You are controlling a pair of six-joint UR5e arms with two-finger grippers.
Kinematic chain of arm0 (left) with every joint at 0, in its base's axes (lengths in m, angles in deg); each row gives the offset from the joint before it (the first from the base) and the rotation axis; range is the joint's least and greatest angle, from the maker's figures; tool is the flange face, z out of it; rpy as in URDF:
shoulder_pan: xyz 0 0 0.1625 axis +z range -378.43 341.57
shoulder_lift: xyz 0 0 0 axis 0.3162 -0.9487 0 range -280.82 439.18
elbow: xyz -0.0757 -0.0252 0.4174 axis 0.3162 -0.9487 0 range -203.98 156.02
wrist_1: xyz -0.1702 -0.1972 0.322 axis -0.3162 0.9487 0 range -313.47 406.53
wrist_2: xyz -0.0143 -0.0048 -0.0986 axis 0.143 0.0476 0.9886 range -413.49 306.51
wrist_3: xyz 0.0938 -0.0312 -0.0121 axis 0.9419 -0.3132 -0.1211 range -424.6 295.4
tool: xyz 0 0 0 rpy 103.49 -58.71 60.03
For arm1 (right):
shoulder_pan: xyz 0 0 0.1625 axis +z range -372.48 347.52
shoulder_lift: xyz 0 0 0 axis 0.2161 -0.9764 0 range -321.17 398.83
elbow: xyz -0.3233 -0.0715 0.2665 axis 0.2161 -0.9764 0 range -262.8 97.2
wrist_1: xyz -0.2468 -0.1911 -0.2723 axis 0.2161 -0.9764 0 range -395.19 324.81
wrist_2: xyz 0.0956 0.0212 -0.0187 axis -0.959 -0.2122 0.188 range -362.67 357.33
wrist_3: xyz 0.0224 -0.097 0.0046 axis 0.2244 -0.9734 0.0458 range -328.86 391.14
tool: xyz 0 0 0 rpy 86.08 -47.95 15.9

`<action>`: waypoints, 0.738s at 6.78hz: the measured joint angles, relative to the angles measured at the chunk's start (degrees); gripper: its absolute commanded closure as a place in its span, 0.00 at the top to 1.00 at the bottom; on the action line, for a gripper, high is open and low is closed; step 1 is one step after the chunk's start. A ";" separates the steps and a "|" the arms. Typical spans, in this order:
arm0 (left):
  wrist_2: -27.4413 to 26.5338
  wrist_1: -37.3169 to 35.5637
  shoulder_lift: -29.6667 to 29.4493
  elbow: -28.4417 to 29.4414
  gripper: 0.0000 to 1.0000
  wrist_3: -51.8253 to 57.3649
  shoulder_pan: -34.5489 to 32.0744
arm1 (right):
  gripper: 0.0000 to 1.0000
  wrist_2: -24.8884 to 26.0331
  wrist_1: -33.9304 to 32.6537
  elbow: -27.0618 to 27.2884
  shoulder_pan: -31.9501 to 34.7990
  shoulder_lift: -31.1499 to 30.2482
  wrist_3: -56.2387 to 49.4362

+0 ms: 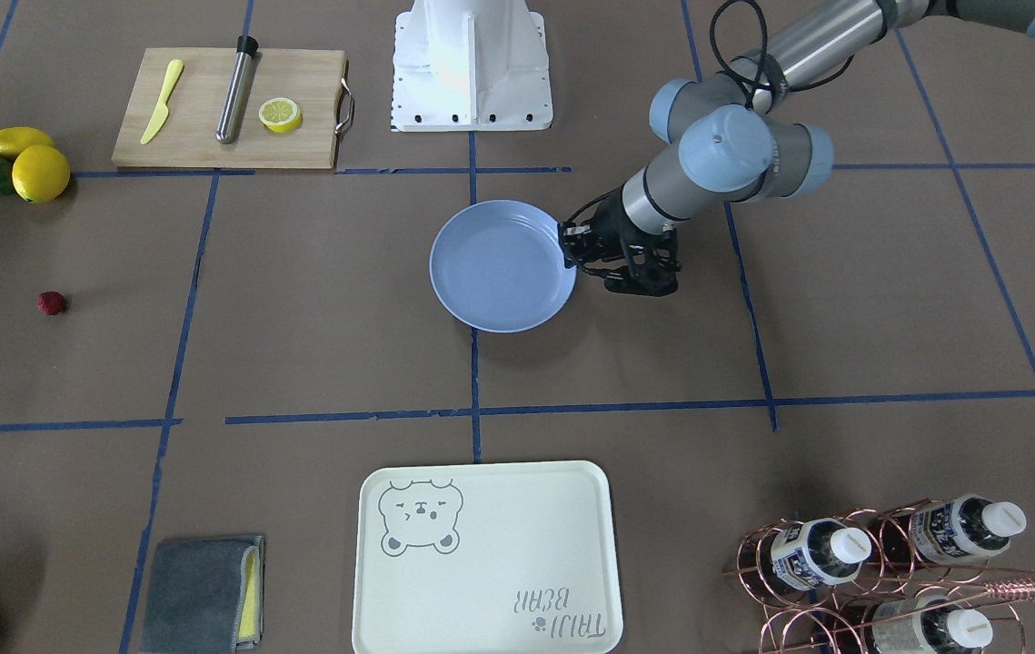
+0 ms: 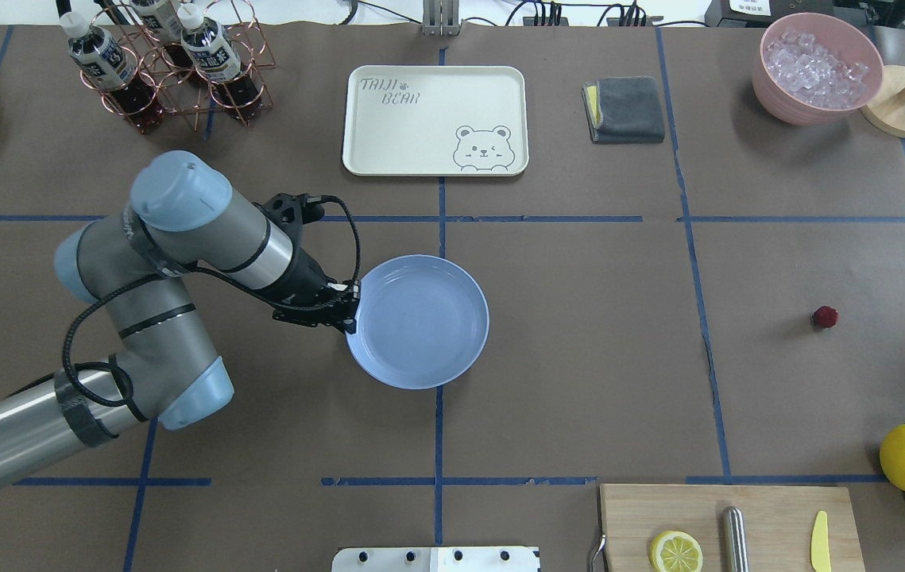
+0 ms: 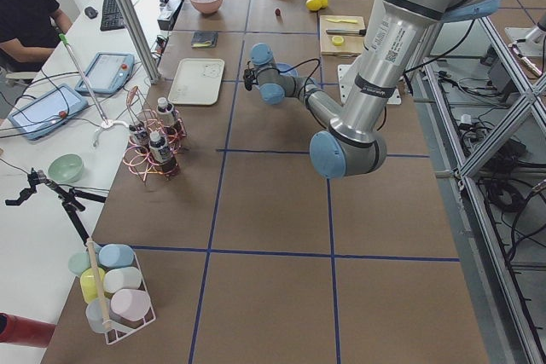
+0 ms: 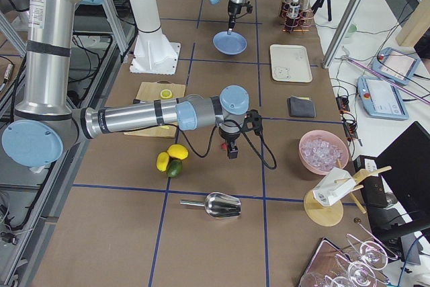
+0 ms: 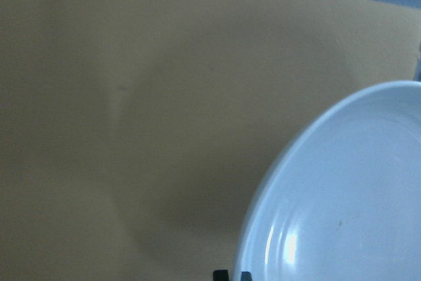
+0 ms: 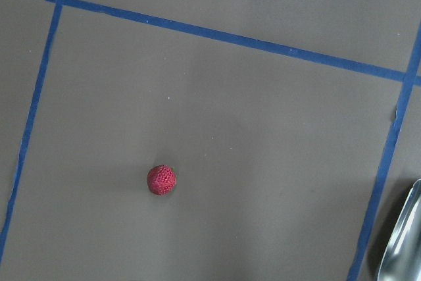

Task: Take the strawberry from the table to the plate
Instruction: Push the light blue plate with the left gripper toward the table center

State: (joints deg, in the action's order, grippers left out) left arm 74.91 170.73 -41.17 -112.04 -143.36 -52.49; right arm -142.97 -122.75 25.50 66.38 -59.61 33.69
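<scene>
Cream rectangular bear-print tray (image 1: 485,559) lies nearest in the front-facing view. Beyond it, 1 round light-blue glossy plate (image 1: 503,265) is held above the brown paper-covered table (image 1: 317,300) crossed by blue tape lines. The left gripper (image 1: 572,261) is at the plate's rim, fingertips (image 5: 221,274) drawn close together, pinching it. 1 tiny dark-red strawberry (image 1: 51,302) lies on the table, well apart from the plate, near 2 yellow lemons (image 1: 40,173). The right gripper (image 4: 230,151) hangs above the table nearby; it is empty, but whether it is open or closed cannot be told.

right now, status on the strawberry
Left gripper at rim of round light-blue plate, right gripper above brown table; left closed on the rim, whether right is open or closed unclear. Small dark-red strawberry untouched, nothing around it.
</scene>
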 measured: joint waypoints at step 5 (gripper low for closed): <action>-4.72 6.42 -1.43 3.43 0.00 -3.01 3.02 | 1.00 -0.07 0.02 0.09 -0.17 0.00 0.09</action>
State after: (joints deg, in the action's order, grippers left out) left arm 70.20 177.15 -42.60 -108.61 -146.37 -49.47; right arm -143.03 -122.73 25.59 66.21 -59.61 33.78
